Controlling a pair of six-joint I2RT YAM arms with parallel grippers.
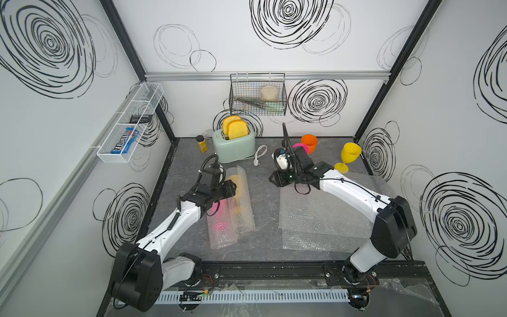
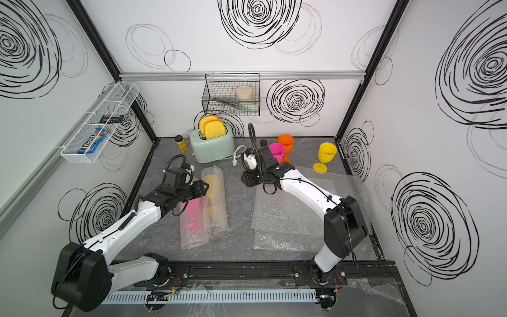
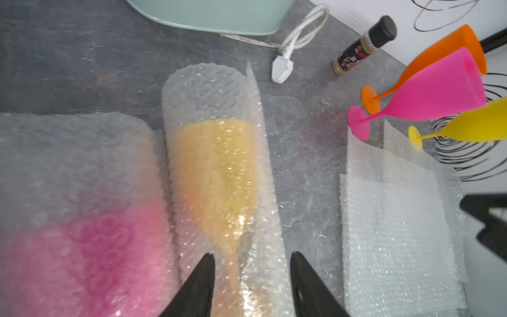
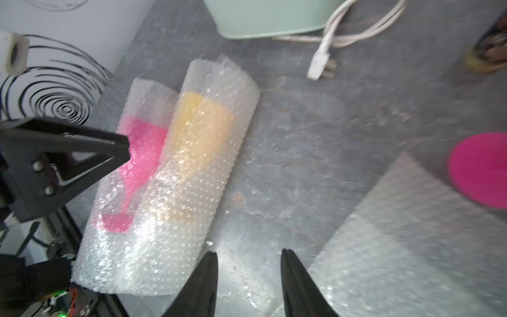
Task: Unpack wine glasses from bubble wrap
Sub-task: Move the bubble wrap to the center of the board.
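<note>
the yellow wine glass, rolled in its bubble wrap tube, lies at 9 o'clock on the table, touching the pink roll; it is probably light, soft and slippery, best pinched at the loose flap, with the left gripper straddling it half-spread and the right gripper parted, empty.

Left arm is reaching forward from its base, wrist bending inward, left gripper pointing down and across. Its jaws are standing part open; whether the tips are pressing on anything is hard to tell. Right arm is stretching forward and inward, elbow raised. Right gripper is hanging low, jaws apart, gripping nothing.
</note>
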